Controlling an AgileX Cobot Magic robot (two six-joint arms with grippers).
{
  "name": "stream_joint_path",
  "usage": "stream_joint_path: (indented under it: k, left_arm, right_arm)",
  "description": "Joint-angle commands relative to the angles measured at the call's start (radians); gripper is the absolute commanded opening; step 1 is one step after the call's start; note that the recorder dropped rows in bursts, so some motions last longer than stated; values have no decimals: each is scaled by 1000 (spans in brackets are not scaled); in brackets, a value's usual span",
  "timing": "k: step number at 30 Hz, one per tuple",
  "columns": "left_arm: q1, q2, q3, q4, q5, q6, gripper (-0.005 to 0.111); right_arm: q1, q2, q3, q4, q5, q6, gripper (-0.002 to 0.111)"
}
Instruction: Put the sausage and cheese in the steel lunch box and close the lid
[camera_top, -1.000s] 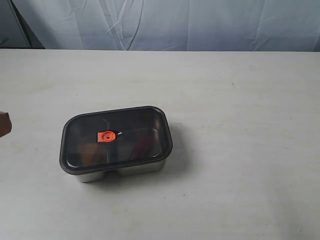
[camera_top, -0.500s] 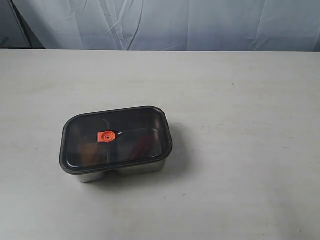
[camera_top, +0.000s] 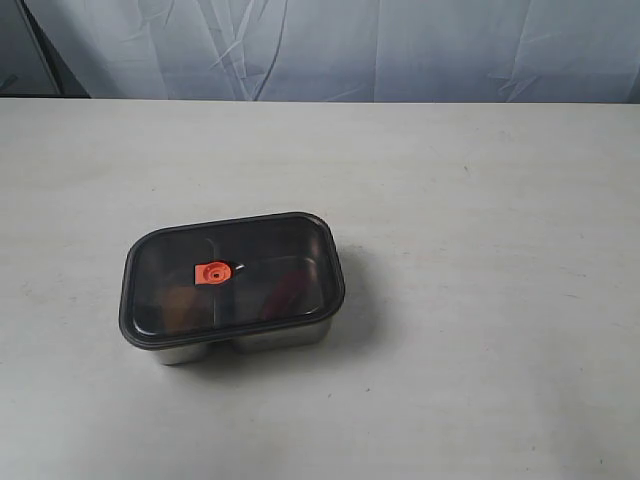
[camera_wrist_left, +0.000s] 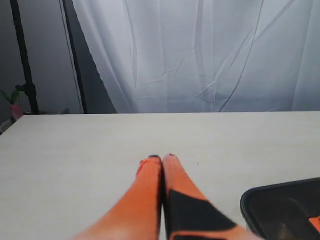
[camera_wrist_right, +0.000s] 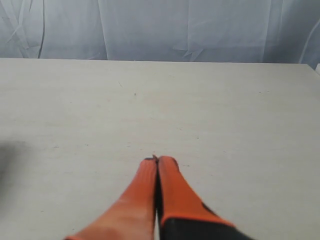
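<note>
Atop steel lunch box (camera_top: 283, 338), lid (camera_top: 262, 262)

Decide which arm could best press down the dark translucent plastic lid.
Left, probably: the dark translucent lid shows near the shut left gripper; the right gripper faces only table.

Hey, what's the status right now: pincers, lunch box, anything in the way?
Left pincer shut, empty. Right pincer shut, empty. Lid on lunch box; sausage and cheese dim shapes beneath. Nothing in the way.
</note>
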Motion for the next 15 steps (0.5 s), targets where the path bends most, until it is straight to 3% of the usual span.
stream_joint_path:
  k: [1, 8, 15]
  left_arm:
    - [4, -36, 74, -21, -8, 25, 0]
    - [4, -108, 180, -27, -50, 25, 0]
    - [4, -108, 182, -45, -17, 25, 0]
  right_arm:
    - [-4, -4, 7, 0, -8, 1, -1]
    - [-4, -4, 7, 0, -8, 1, -1]
    - [-4, -4, 7, 0, -8, 1, -1]
